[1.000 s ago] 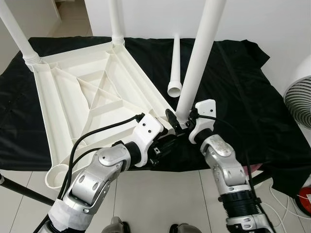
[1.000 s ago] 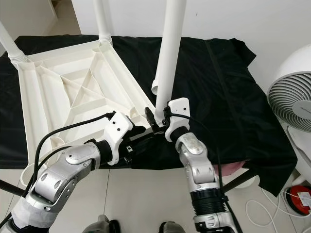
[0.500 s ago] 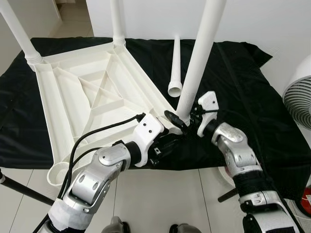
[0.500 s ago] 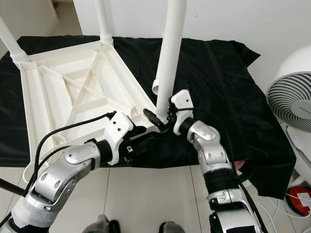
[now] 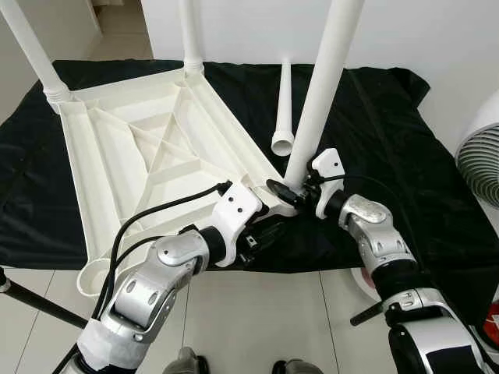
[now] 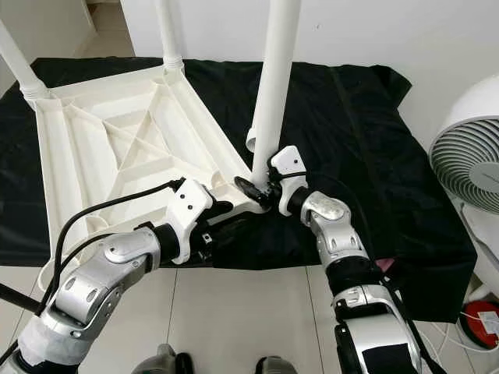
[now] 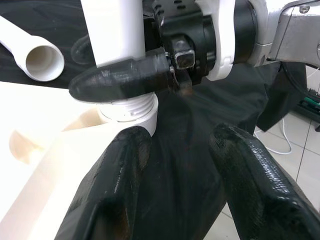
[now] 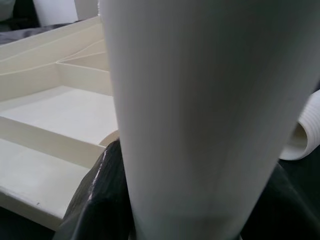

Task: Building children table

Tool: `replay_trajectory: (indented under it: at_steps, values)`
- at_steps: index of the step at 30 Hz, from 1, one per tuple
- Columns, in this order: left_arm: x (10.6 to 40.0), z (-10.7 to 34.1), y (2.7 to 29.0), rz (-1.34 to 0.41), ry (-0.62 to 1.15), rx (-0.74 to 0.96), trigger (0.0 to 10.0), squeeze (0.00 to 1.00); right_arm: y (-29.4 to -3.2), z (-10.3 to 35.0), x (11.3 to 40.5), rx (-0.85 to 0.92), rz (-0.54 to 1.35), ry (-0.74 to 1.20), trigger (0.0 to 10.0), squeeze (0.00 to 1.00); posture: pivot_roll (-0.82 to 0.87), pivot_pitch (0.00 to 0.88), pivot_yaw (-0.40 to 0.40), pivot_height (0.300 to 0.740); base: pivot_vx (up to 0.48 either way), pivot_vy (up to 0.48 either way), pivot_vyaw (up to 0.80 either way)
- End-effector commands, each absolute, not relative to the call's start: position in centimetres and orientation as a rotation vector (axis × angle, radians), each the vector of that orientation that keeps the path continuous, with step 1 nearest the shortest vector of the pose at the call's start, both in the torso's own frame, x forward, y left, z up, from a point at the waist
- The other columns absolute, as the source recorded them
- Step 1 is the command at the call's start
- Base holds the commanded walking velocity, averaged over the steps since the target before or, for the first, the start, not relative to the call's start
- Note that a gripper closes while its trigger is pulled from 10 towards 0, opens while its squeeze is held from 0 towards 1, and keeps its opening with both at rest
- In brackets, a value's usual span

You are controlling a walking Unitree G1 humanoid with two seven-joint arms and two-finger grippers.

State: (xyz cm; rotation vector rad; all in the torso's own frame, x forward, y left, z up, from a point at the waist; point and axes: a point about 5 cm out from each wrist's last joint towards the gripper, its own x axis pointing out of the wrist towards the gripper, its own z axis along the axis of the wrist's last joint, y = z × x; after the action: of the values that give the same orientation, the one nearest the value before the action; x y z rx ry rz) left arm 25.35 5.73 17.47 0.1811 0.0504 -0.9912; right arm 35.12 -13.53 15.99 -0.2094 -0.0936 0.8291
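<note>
The white table top [image 5: 132, 148] lies upside down on a black cloth [image 5: 390, 117]. Two legs [image 5: 189, 35] stand in its far corners. A third leg [image 5: 323, 86] stands upright at the near right corner, its threaded end [image 7: 127, 107] at the socket. My right gripper [image 5: 290, 185] is shut on this leg just above the thread; the leg [image 8: 200, 110] sits between its fingers [image 8: 100, 200]. Just below that corner, my left gripper [image 5: 269, 230] is open, with one finger [image 7: 107, 195] against the corner's underside. A loose leg [image 5: 284, 101] lies on the cloth behind.
A white fan [image 6: 468, 148] stands at the right, past the cloth's edge. An open round socket [image 5: 93, 276] sits at the table's near left corner. A black pole [image 5: 31, 304] crosses the tiled floor at lower left. Cables and a red object [image 6: 483, 319] lie at lower right.
My right forearm has swung out to the right and its wrist has turned around the upright leg, still gripping the base. The left arm has stayed in place.
</note>
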Motion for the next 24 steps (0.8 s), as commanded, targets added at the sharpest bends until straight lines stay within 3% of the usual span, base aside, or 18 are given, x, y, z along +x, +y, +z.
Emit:
replay_trajectory:
  at_steps: [1,7,9,21,24]
  values:
    - [25.2,17.6,5.7,-1.001,0.047,0.192,10.0,0.00,-13.2,15.1,34.9,-0.213,0.874,-0.079,0.0,0.00,0.00,0.057,0.022,0.740,0.000,0.000,0.00]
    - [25.1,17.6,5.7,-1.004,0.048,0.192,10.0,0.00,-13.3,14.6,34.8,-0.197,0.857,-0.074,0.0,0.00,-0.01,0.059,0.021,0.740,0.000,0.000,0.00]
    - [25.0,17.5,5.7,-1.006,0.049,0.190,10.0,0.00,-13.3,14.1,34.5,-0.168,0.821,-0.054,10.0,0.00,-0.01,0.060,0.020,0.740,0.000,0.000,0.00]
    - [24.9,17.4,5.7,-1.011,0.053,0.188,10.0,0.00,-12.2,13.9,33.3,-0.111,0.660,-0.066,10.0,0.00,-0.01,0.060,0.016,0.740,0.000,0.000,0.00]
    - [25.0,17.4,5.6,-1.013,0.053,0.189,10.0,0.00,-11.7,13.7,32.9,-0.075,0.507,-0.038,10.0,0.00,-0.01,0.060,0.016,0.740,0.000,0.000,0.00]
